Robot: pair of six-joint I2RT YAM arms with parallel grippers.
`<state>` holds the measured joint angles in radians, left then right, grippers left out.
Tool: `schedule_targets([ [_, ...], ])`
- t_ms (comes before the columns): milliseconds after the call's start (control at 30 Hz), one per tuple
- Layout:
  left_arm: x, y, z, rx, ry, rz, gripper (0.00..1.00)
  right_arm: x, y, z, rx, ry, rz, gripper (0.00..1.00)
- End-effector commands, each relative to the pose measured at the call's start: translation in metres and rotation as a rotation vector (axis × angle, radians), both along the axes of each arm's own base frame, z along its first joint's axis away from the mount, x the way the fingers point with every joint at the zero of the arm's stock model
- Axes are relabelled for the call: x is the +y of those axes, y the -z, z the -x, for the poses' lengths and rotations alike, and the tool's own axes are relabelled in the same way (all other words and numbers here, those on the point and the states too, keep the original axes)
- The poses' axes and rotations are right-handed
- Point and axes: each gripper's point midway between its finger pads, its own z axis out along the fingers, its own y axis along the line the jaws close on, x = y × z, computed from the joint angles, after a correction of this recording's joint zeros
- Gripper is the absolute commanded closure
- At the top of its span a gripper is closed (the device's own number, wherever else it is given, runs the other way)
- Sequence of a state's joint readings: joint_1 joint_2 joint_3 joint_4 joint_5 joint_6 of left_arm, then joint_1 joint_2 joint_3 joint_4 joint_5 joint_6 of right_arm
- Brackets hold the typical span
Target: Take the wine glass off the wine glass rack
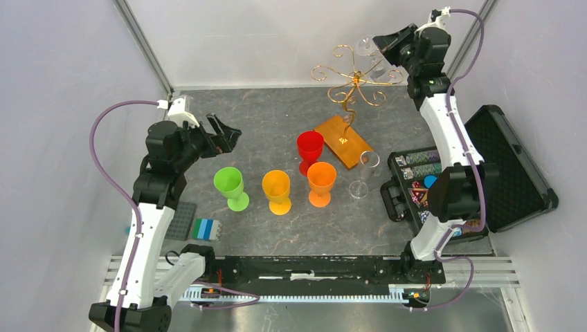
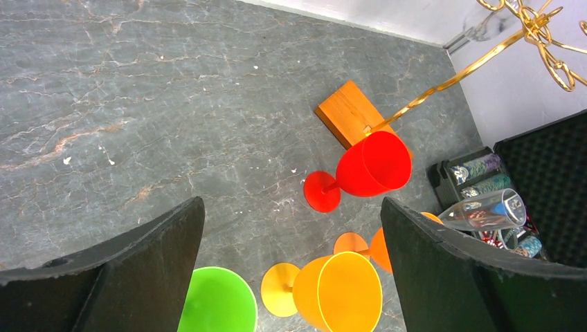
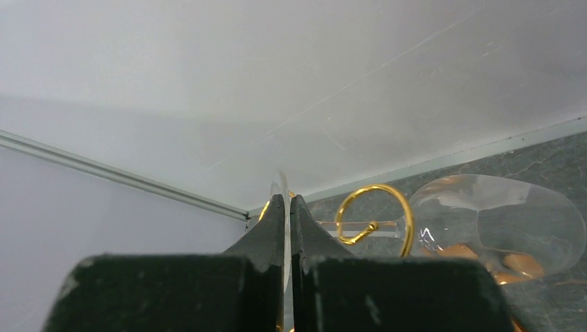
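Note:
The gold wire wine glass rack (image 1: pixel 355 81) stands at the back of the table on its amber-orange base (image 1: pixel 344 140). A clear wine glass (image 1: pixel 371 57) hangs upside down in its right back arm. My right gripper (image 1: pixel 385 43) is high at the back right, shut on the thin clear foot of that glass. In the right wrist view the fingers (image 3: pixel 273 221) pinch the foot edge, the stem runs through a gold ring (image 3: pixel 374 211), and the bowl (image 3: pixel 498 221) lies to the right. My left gripper (image 1: pixel 225 135) is open and empty, raised over the left of the table.
Green (image 1: pixel 230 185), yellow (image 1: pixel 277 190), orange (image 1: pixel 321 181) and red (image 1: pixel 309 149) goblets stand mid-table, with another clear glass (image 1: pixel 363 173) to their right. An open black case (image 1: pixel 484 173) of chips lies at the right. A grey plate (image 1: pixel 180 221) and a blue block (image 1: pixel 205 229) lie front left.

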<state>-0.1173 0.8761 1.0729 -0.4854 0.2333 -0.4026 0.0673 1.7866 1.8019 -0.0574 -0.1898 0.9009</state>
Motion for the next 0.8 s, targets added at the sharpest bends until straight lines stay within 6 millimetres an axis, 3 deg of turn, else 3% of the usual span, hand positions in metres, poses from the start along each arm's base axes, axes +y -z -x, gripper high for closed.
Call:
schedule_targets([
  [0,0.006,-0.005,0.002,-0.033,-0.01,-0.038,0.0,-0.017,-0.076,0.02,-0.201,0.067,-0.035,1.0],
  [433,0.006,-0.004,0.003,-0.032,-0.01,-0.034,0.0,-0.037,-0.052,0.007,-0.144,0.156,-0.043,1.0],
  [767,0.007,-0.002,0.003,-0.031,-0.013,-0.038,0.0,-0.029,-0.064,0.042,-0.176,0.113,-0.1,1.0],
])
